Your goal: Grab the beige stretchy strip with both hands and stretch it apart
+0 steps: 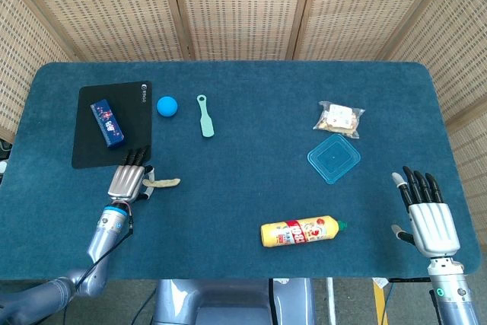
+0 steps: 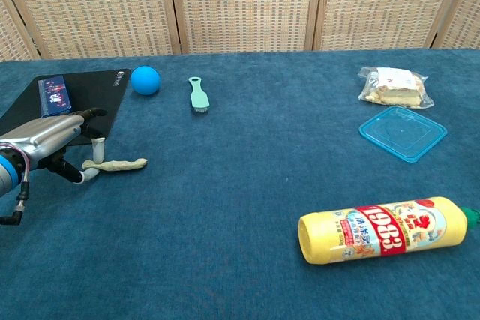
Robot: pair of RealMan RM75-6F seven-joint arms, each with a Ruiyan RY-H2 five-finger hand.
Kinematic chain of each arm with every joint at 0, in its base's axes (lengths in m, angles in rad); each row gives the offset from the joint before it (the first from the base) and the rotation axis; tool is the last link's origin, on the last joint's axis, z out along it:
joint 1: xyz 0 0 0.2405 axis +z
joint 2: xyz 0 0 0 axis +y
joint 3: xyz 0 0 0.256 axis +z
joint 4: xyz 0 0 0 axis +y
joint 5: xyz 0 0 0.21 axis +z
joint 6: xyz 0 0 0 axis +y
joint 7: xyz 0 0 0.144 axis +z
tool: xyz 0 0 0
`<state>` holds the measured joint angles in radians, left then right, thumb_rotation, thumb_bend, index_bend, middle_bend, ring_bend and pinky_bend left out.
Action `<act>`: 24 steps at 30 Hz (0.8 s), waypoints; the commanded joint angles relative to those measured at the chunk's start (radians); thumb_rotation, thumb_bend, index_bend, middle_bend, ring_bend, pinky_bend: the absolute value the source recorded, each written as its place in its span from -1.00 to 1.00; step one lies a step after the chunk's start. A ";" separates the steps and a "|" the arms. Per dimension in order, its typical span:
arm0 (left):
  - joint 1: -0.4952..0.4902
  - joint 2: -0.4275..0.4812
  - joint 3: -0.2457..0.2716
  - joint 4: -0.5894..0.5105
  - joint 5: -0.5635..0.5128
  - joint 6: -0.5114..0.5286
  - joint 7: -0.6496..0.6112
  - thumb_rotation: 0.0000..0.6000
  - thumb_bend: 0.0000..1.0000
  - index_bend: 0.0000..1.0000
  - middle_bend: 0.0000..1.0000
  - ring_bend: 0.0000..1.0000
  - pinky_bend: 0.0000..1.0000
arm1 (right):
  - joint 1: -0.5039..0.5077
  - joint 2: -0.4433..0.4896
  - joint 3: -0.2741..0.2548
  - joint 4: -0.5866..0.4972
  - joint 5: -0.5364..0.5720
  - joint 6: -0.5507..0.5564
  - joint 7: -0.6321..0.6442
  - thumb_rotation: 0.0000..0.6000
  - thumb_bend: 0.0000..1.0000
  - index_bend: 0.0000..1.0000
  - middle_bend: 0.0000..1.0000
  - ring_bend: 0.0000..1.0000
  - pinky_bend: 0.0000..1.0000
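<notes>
The beige stretchy strip [image 1: 163, 183] [image 2: 117, 164] lies flat on the blue table, just right of the black mat's near corner. My left hand [image 1: 128, 182] [image 2: 46, 139] hovers low at the strip's left end, fingers stretched forward and apart. Its thumb tip touches that end of the strip, pinching it against the index finger. My right hand [image 1: 431, 221] hovers far off at the table's near right corner, fingers straight and spread, holding nothing. The chest view does not show it.
A black mat [image 1: 91, 150] with a blue box [image 1: 107, 122] lies behind the left hand. A blue ball [image 1: 167, 106] and green brush [image 1: 205, 115] sit further back. A yellow bottle [image 1: 300, 231], blue lid [image 1: 333, 158] and snack bag [image 1: 339, 118] occupy the right half.
</notes>
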<state>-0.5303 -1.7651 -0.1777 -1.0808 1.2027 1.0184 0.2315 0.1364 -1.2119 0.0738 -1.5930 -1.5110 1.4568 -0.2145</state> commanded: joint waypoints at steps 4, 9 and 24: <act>0.000 0.000 0.004 0.004 0.002 0.000 -0.010 1.00 0.13 0.22 -1.00 -1.00 -1.00 | 0.001 0.000 -0.001 0.000 0.001 -0.002 -0.002 1.00 -1.00 -1.00 -1.00 -1.00 -1.00; -0.001 -0.001 0.005 0.004 0.002 -0.001 -0.015 1.00 0.17 0.27 -1.00 -1.00 -1.00 | 0.002 -0.001 -0.001 0.000 0.004 -0.005 -0.003 1.00 -1.00 -1.00 -1.00 -1.00 -1.00; 0.012 0.052 -0.008 -0.078 0.045 0.037 -0.159 1.00 0.17 0.51 -1.00 -1.00 -1.00 | 0.005 -0.001 -0.003 0.000 0.006 -0.012 -0.001 1.00 -1.00 -1.00 -1.00 -1.00 -1.00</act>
<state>-0.5233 -1.7307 -0.1831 -1.1343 1.2289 1.0423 0.1114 0.1411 -1.2127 0.0713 -1.5933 -1.5053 1.4450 -0.2155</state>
